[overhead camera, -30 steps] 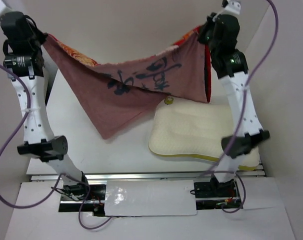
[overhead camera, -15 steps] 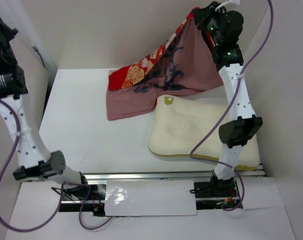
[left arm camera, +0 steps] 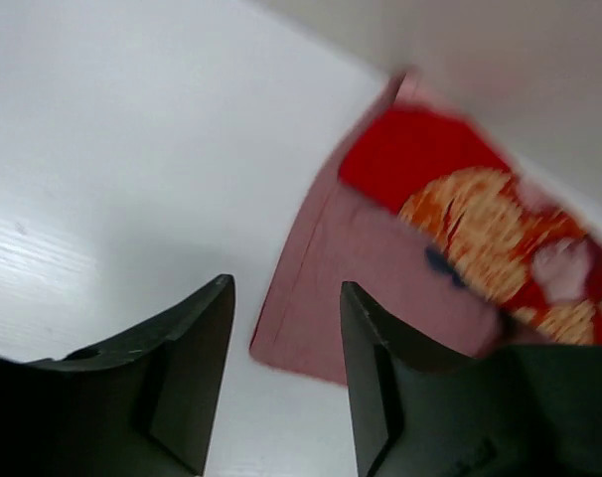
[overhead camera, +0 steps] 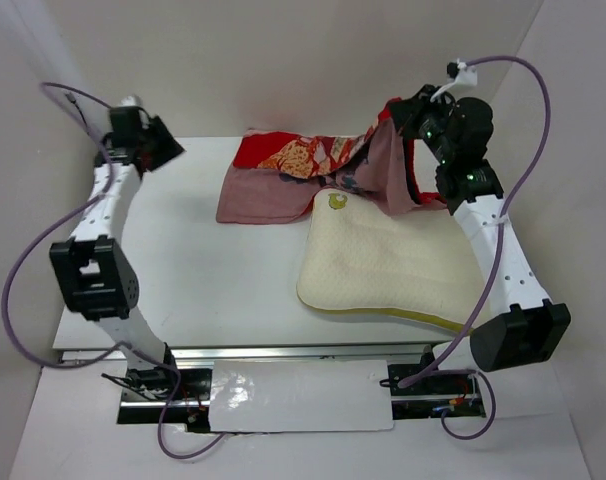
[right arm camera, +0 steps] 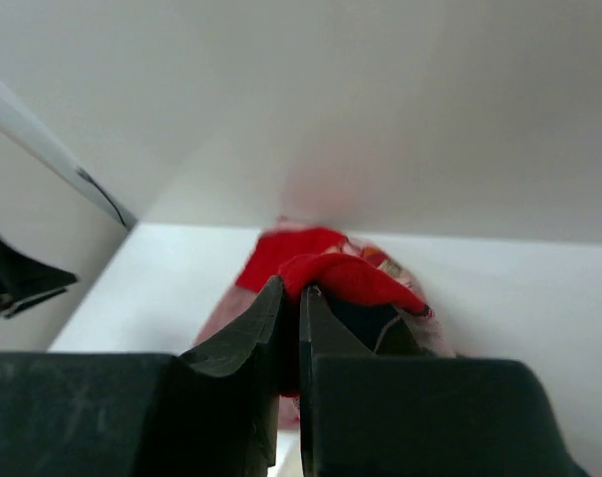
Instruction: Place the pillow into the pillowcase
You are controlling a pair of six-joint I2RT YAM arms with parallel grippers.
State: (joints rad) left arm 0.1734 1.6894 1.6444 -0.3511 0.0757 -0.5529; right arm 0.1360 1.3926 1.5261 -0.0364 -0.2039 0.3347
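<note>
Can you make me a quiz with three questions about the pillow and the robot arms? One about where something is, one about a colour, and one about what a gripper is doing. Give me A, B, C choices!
1. Where is the pillowcase compared with the pillow?
A) flat underneath it
B) beyond it, on the far side of the table
C) on the near side of it, by the arm bases

2. What colour is the trim along the pillow's edge?
A) blue
B) black
C) yellow

3. What is the left gripper doing?
A) open, holding nothing
B) shut on the pillow
C) shut on the pillowcase

Answers:
1 B: the red cloth lies bunched past the pillow's far edge, one end pinched by the right gripper.
2 C: a yellow line runs along the pillow's near edge.
3 A: its fingers stand apart with nothing gripped between them.
</note>
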